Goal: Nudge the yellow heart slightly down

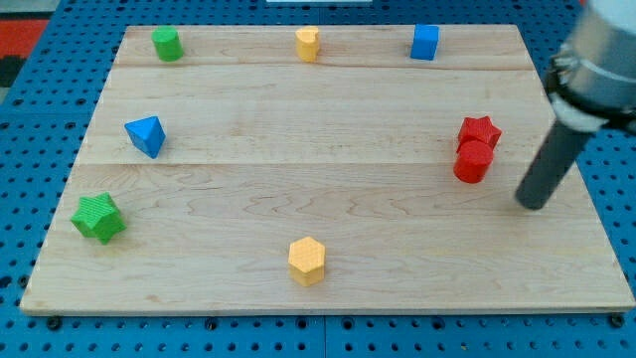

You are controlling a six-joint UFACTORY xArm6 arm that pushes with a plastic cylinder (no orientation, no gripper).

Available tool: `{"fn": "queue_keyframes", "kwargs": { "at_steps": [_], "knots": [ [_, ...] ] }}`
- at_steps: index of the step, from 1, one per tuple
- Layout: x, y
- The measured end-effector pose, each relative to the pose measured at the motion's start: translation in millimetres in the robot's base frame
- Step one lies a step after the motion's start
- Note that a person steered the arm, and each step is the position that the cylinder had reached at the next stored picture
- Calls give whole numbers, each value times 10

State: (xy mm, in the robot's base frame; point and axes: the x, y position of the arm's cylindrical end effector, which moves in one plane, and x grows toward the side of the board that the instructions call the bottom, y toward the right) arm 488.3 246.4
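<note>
The yellow heart (307, 44) sits near the board's top edge, about mid-width. My tip (533, 205) rests on the board at the view's right, far below and to the right of the heart. It stands just right of a red star (479, 130) and a red rounded block (472, 163), touching neither. The rod leans up to the right, and the arm's blurred body fills the top right corner.
A yellow hexagon (307, 261) lies near the bottom edge. A blue cube (424, 42) is right of the heart and a green block (167, 44) is far to its left. A blue triangle (146, 135) and a green star (98, 217) are at the left. The wooden board (298, 149) lies on blue pegboard.
</note>
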Motion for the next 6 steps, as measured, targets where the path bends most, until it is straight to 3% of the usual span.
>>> {"fn": "queue_keyframes", "kwargs": {
  "at_steps": [2, 4, 5, 6],
  "knots": [
    [-1623, 74],
    [-2815, -551],
    [-2968, -1152],
    [-2944, -2240]
  ]
}}
